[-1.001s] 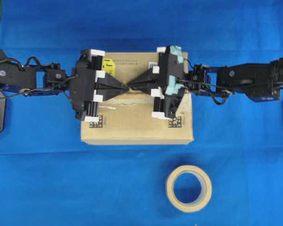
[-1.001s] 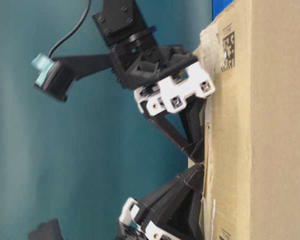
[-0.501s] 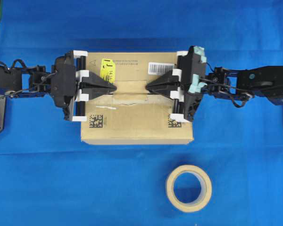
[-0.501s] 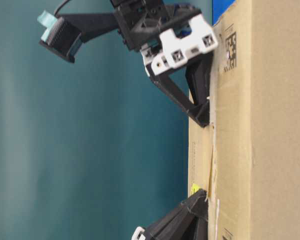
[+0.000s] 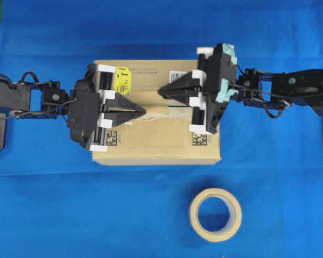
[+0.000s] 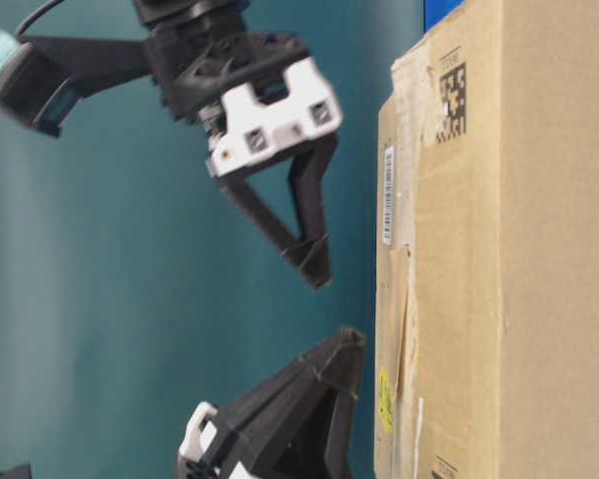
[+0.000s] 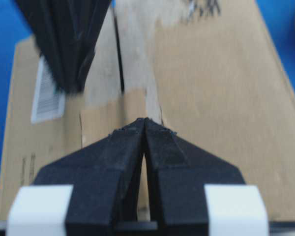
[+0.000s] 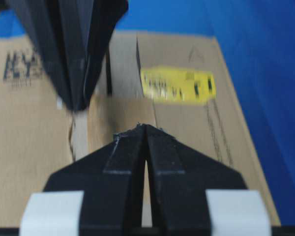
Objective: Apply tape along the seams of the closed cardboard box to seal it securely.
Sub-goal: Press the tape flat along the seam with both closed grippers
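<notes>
Nearest the lower edge of the overhead view, a tan tape roll [image 5: 215,215] lies flat on the blue table [image 5: 54,209], well apart from everything else. Beyond it sits the cardboard box [image 5: 156,145], closed, its top carrying a yellow sticker [image 5: 121,79], a white barcode label [image 5: 178,76] and a black matrix code [image 5: 199,139] near the front right corner.

Along the middle of the top runs the seam [image 7: 119,59], edged with pale torn tape remnants; a small tan piece of tape [image 7: 113,115] lies across it near the centre, stuck flat to the cardboard.

The left claw [image 5: 144,112] points inward from the left, its two fingers pressed together to a point — nothing between them. The right claw [image 5: 160,91] points in from the right, likewise pinched together and empty, its tip a little farther back than the left one.

In the table-level view both claws stand clear of the box top — a gap of background shows between each tip and the cardboard.
</notes>
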Action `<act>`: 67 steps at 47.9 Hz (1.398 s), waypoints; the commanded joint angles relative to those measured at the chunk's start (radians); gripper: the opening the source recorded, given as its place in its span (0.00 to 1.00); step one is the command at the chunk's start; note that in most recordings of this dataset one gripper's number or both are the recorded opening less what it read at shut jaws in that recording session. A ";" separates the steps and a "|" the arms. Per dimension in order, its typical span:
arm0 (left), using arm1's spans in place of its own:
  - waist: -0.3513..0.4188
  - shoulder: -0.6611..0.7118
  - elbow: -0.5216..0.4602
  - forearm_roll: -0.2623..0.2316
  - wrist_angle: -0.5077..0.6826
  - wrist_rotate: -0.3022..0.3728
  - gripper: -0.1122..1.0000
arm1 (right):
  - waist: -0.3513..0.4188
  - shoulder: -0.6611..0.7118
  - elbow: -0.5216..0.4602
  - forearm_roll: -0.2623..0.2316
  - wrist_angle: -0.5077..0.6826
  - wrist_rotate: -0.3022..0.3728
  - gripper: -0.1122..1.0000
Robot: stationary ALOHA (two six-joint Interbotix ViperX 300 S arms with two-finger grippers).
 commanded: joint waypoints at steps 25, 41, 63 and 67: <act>0.017 0.049 0.011 0.000 -0.005 -0.043 0.10 | 0.038 0.160 -0.133 0.003 -0.008 0.006 0.09; 0.031 0.078 0.080 -0.002 -0.029 -0.138 0.10 | 0.084 0.160 -0.040 0.089 -0.005 0.009 0.09; 0.034 0.041 0.183 -0.003 -0.035 -0.249 0.10 | 0.107 0.072 0.094 0.170 -0.054 0.000 0.09; 0.026 0.031 0.160 -0.003 -0.034 -0.249 0.10 | 0.107 0.057 0.086 0.169 -0.060 -0.005 0.09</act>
